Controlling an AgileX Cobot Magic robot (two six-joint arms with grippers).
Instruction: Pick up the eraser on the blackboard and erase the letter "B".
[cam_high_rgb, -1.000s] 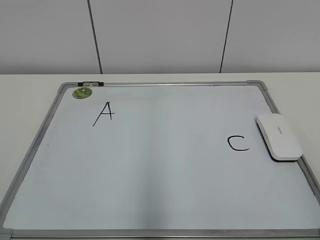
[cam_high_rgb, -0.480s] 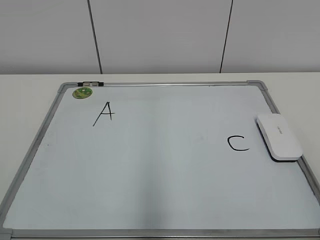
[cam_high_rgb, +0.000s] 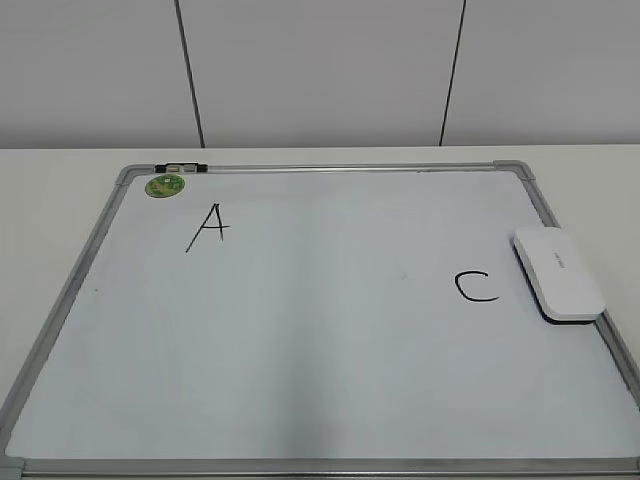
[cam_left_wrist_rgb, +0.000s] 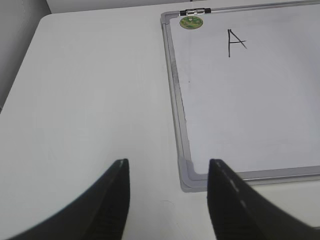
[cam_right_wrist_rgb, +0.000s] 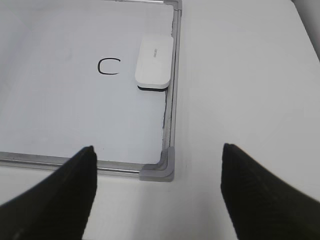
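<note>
The white eraser (cam_high_rgb: 558, 273) lies on the blackboard (cam_high_rgb: 330, 168) against its right frame, beside a black "C" (cam_high_rgb: 476, 287). A black "A" (cam_high_rgb: 207, 227) is at the upper left. No letter "B" shows; the board between the "A" and the "C" is blank. In the right wrist view the eraser (cam_right_wrist_rgb: 155, 61) lies far ahead of my right gripper (cam_right_wrist_rgb: 158, 147), which is open and empty over the board's near right corner (cam_right_wrist_rgb: 159, 170). My left gripper (cam_left_wrist_rgb: 168, 162) is open and empty by the board's near left corner (cam_left_wrist_rgb: 187, 177). Neither gripper shows in the exterior view.
A small round green magnet (cam_high_rgb: 165, 185) and a metal clip (cam_high_rgb: 181, 167) sit at the board's top left corner. The white table (cam_left_wrist_rgb: 90, 100) extends to the left of the board and to its right (cam_right_wrist_rgb: 240, 75). A grey panelled wall stands behind.
</note>
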